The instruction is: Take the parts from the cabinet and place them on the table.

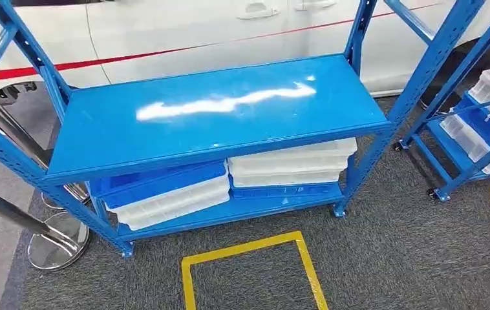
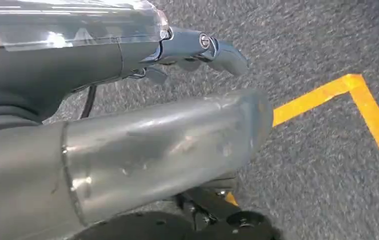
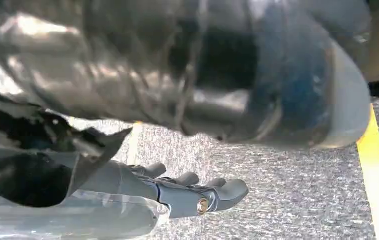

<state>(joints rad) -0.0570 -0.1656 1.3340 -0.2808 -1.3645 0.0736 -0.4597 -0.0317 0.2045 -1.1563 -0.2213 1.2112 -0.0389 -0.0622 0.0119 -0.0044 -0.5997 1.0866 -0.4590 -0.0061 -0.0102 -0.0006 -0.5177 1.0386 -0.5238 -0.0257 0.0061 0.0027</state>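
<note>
A blue steel cabinet (image 1: 216,113) stands in front of me in the head view, its glossy upper shelf facing up. On its lower shelf lie a blue bin (image 1: 158,181) over a white tray (image 1: 171,205) at the left, and stacked white trays (image 1: 291,165) over a blue one (image 1: 284,191) at the right. What lies inside them is hidden. My left hand (image 2: 192,47) hangs over the grey carpet with fingers loosely extended, holding nothing. My right hand (image 3: 192,192) also hangs low above the carpet, fingers apart and holding nothing.
A second blue rack (image 1: 481,110) with white bins stands at the right. A chrome stanchion base (image 1: 58,240) sits by the cabinet's left leg. A yellow taped square (image 1: 249,252) marks the carpet in front. A white car (image 1: 229,26) is parked behind.
</note>
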